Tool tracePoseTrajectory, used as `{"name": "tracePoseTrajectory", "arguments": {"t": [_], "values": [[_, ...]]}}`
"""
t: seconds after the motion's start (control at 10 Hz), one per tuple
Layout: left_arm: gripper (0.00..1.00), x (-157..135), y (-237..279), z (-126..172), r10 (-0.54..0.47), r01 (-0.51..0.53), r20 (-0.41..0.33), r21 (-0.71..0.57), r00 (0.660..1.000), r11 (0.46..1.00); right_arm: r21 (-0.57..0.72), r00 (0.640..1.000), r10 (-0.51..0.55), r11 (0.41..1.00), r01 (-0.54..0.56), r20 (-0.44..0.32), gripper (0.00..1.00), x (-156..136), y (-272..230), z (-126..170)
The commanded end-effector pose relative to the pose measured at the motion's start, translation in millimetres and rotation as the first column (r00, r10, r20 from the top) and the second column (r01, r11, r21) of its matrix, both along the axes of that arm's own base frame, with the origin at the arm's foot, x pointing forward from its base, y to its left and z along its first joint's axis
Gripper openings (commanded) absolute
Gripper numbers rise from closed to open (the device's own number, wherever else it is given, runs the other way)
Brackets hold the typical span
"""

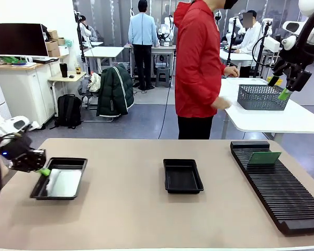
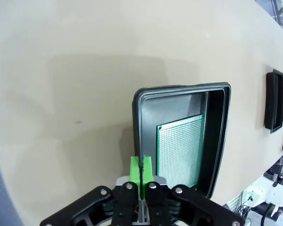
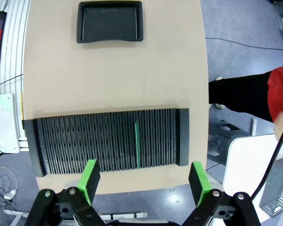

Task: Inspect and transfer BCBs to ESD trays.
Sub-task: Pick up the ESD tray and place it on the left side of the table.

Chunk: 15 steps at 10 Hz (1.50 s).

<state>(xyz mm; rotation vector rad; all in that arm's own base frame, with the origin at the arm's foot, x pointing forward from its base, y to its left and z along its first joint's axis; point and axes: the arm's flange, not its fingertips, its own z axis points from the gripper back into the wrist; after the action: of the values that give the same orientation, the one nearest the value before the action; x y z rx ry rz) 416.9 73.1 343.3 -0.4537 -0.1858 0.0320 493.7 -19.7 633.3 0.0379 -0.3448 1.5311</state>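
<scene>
A green BCB (image 2: 180, 149) lies flat in the left ESD tray (image 2: 141, 101), which stands near the table's left edge (image 1: 40, 189); there the board (image 1: 64, 183) looks pale and glossy. My left gripper (image 2: 141, 170) is shut with its green pads pinching that tray's outer rim (image 1: 43, 171). A second ESD tray (image 1: 182, 176) sits empty at mid-table (image 3: 110, 21). Another BCB (image 3: 137, 143) stands on edge in the ribbed rack (image 1: 265, 157). My right gripper (image 3: 145, 181) hangs open high above the rack (image 1: 284, 90).
The long black slotted rack (image 1: 282, 193) runs along the table's right side (image 3: 85, 141). A person in a red jacket (image 1: 199, 68) stands at the far side beside a white table holding a grey mesh basket (image 1: 262, 97). Bare tabletop lies between the trays.
</scene>
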Motion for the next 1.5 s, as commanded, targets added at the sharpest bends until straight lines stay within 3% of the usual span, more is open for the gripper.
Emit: {"name": "tracePoseTrajectory", "arguments": {"t": [0.0,0.4,0.7,1.4], "values": [[0.0,-5.0,32.6,-0.5,-0.044,0.044,-0.009,0.007,0.999,0.999,0.0,1.0,-0.001,1.0,0.001,0.0,1.0,-0.2,-0.9,-0.2],[0.0,2.4,73.7,-18.1,-0.051,0.051,0.014,-0.006,0.999,0.999,0.0,1.0,-0.001,1.0,0.001,0.0,1.0,-0.2,-0.9,-0.2],[0.0,10.6,76.5,-25.2,-0.053,0.054,0.039,-0.028,0.998,0.998,0.0,1.0,-0.001,1.0,0.001,0.0,1.0,-0.2,-0.9,-0.2],[0.0,17.4,65.5,-31.9,-0.03,0.031,0.008,-0.017,1.0,0.999,0.0,1.0,-0.001,1.0,0.001,0.0,1.0,-0.2,-0.9,-0.2]]}}
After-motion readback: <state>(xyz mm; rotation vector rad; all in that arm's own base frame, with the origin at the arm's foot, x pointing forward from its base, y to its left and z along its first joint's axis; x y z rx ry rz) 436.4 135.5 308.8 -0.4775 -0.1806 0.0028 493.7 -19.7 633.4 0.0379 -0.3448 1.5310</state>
